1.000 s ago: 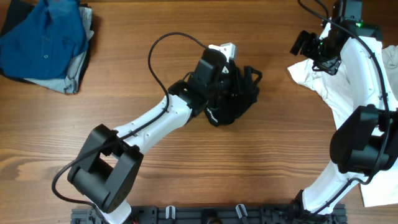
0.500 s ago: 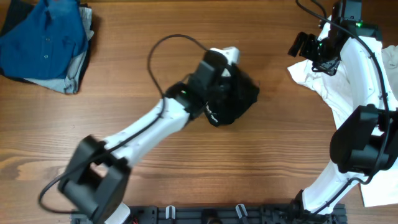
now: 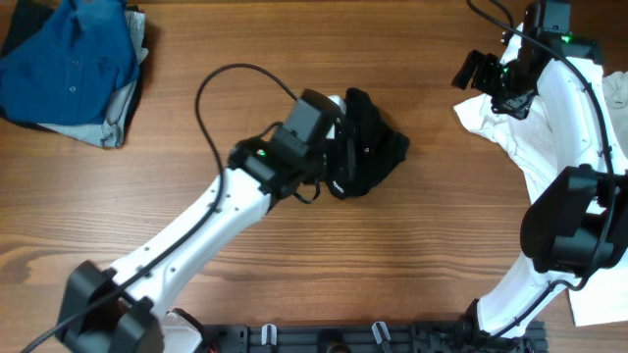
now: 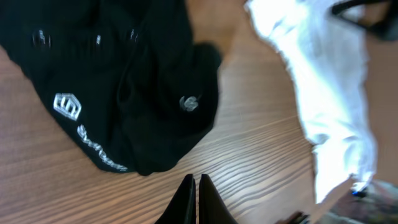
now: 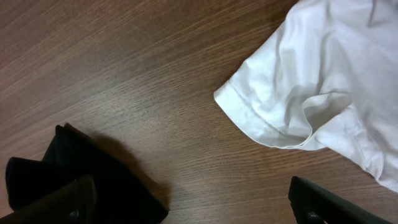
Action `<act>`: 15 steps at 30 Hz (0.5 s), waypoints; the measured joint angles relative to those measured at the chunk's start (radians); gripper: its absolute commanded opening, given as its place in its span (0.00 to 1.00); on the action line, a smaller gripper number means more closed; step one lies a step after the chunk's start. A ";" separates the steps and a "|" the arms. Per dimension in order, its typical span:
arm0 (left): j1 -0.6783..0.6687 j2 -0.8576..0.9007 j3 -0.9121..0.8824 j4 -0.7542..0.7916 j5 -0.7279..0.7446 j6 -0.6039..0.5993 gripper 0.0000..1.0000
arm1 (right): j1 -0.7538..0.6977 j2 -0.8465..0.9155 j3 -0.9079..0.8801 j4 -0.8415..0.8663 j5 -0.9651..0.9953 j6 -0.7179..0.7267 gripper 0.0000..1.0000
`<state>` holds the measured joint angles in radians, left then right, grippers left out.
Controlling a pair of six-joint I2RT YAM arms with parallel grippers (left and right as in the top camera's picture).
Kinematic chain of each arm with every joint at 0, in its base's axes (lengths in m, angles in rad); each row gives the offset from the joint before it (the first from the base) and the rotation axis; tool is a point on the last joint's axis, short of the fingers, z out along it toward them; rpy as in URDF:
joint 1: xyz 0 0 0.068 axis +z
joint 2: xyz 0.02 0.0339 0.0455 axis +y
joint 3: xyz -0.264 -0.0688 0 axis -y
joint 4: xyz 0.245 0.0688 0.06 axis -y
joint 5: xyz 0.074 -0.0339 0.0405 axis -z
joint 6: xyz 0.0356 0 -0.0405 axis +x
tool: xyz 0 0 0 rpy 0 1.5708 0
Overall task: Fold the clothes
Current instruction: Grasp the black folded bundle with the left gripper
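A crumpled black garment (image 3: 381, 155) with a white logo lies mid-table; the left wrist view shows it (image 4: 124, 81) beyond my fingertips. My left gripper (image 3: 355, 104) hovers at its upper left edge. It is shut (image 4: 198, 184), the fingers pressed together with nothing showing between them. A white shirt (image 3: 535, 147) is spread at the right, and its sleeve (image 5: 292, 99) fills the upper right of the right wrist view. My right gripper (image 3: 478, 78) hangs just left of that shirt. It stands open (image 5: 196, 208) over bare wood, holding nothing.
A folded blue shirt (image 3: 69, 59) sits on a grey garment (image 3: 116, 116) in the far left corner. A white sheet (image 3: 601, 289) lies by the right arm's base. The left arm's cable (image 3: 211, 93) loops above the table.
My left gripper has gone from open to shut and drawn back leftward from over the black garment, which has hardly shifted. The right arm has stayed still.
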<state>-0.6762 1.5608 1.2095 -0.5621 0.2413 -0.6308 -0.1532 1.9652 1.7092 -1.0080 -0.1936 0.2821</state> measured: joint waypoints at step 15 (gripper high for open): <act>0.002 0.155 0.000 -0.030 -0.114 -0.049 0.04 | 0.000 0.000 0.000 -0.010 -0.034 0.000 1.00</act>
<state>-0.6743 1.7161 1.2095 -0.5919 0.1268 -0.6796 -0.1532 1.9652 1.7092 -1.0180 -0.2279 0.2825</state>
